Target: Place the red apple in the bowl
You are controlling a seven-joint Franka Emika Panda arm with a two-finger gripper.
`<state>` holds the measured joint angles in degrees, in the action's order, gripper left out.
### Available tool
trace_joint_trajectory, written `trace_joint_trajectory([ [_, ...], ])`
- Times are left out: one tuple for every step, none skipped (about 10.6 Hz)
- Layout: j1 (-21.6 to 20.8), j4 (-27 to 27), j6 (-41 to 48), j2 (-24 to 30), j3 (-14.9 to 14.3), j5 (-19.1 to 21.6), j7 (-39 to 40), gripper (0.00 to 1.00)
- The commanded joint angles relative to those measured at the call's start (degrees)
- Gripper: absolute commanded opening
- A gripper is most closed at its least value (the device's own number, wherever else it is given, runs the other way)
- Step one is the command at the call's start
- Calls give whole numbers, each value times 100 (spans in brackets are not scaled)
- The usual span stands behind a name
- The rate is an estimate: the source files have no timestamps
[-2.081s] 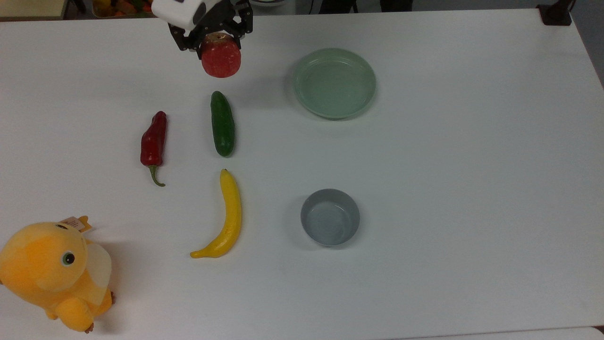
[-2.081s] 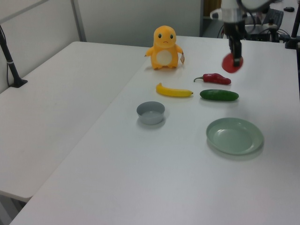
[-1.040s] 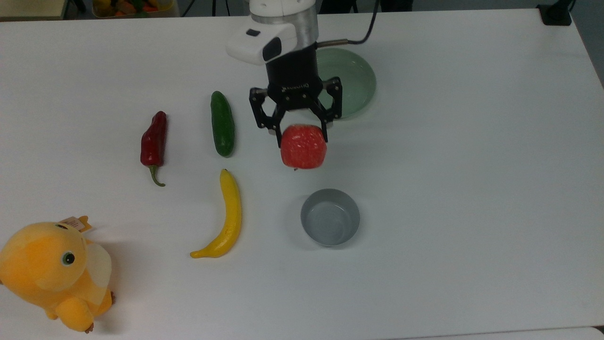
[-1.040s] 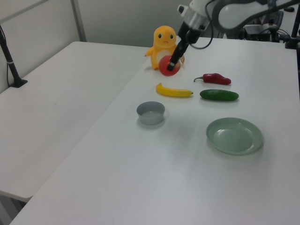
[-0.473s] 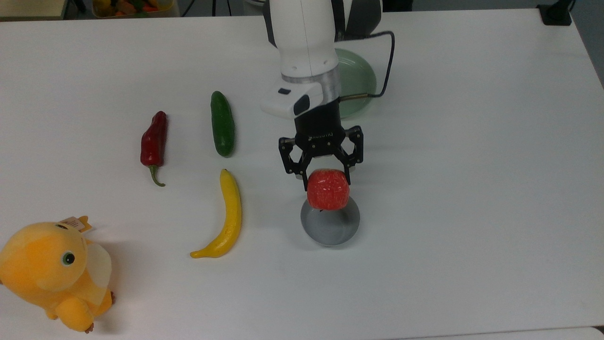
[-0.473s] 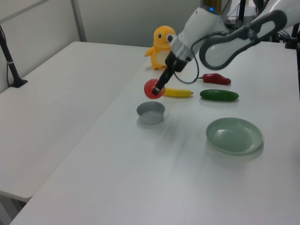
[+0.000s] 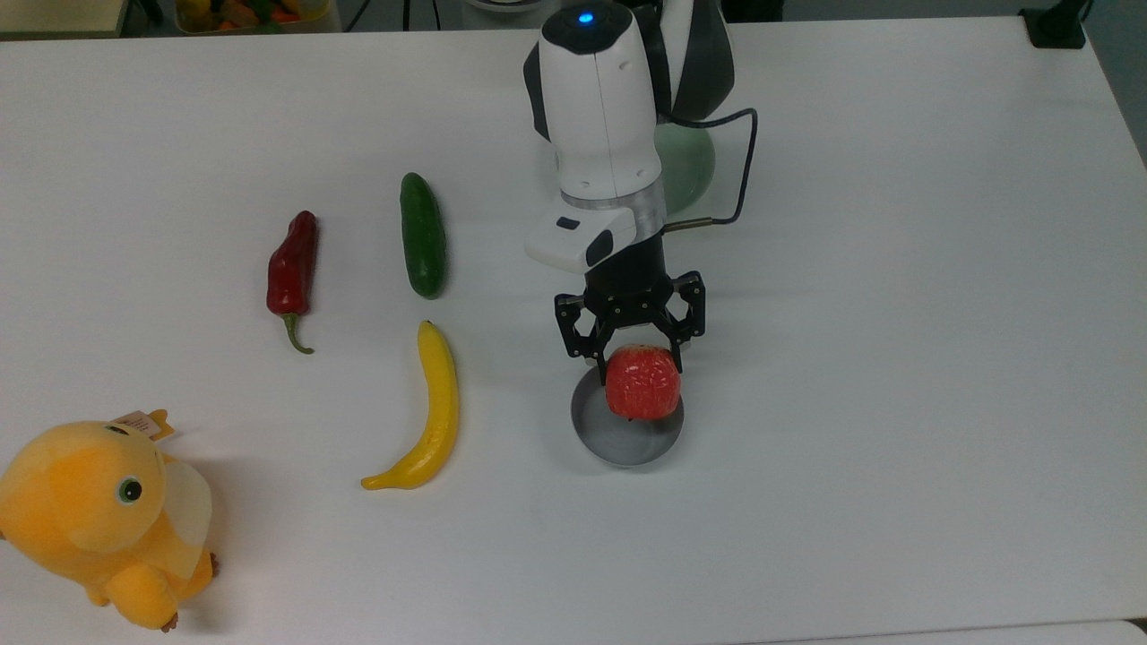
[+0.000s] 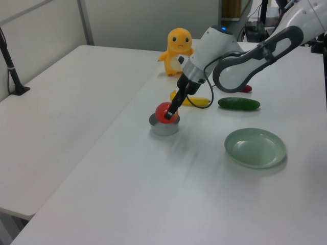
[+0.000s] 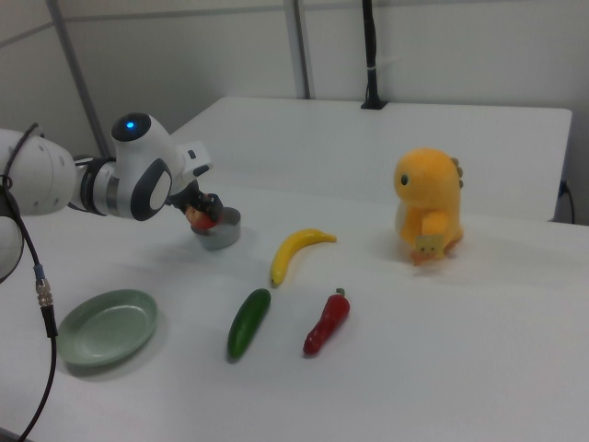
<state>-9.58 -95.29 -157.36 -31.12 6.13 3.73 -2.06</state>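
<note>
White table [image 7: 896, 358]; tool [image 7: 630, 351] clamped on red apple [image 7: 642, 382] above grey bowl [image 7: 618, 441].

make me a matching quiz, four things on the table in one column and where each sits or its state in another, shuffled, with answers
Things:
1. apple
2. banana
3. green dish
4. plush toy

Places or states:
A. empty, apart from the other items in the left view
B. held in the tool over the grey bowl
C. top view's lower left corner of the table
D. lying below the cucumber in the top view

Pairs: 1-B, 2-D, 3-A, 4-C
</note>
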Motion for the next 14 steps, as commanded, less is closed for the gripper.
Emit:
trace_joint_trajectory([
  [-61,204,-252,-219,-24,-21,-67,22],
  [-61,213,-252,-219,-24,-21,-67,35],
  [-61,204,-252,-219,-24,-21,-50,50],
  [-61,204,-252,-219,-24,-30,-49,70],
  [-61,204,-252,-219,-24,-39,-32,95],
  [-70,204,-252,-193,-24,-265,-14,100],
  [-70,195,-252,-192,-24,-528,-40,100],
  [-70,195,-252,-192,-24,-592,-49,100],
  [-61,195,-243,-184,-24,-592,-58,100],
  [-61,195,-243,-158,-24,-592,-58,100],
  [-53,195,-243,-88,-24,-592,-49,100],
  [-35,178,-191,35,-24,-584,-67,100],
  [-26,152,-155,193,-24,-558,-67,100],
  [17,73,19,386,-24,-557,-67,100],
])
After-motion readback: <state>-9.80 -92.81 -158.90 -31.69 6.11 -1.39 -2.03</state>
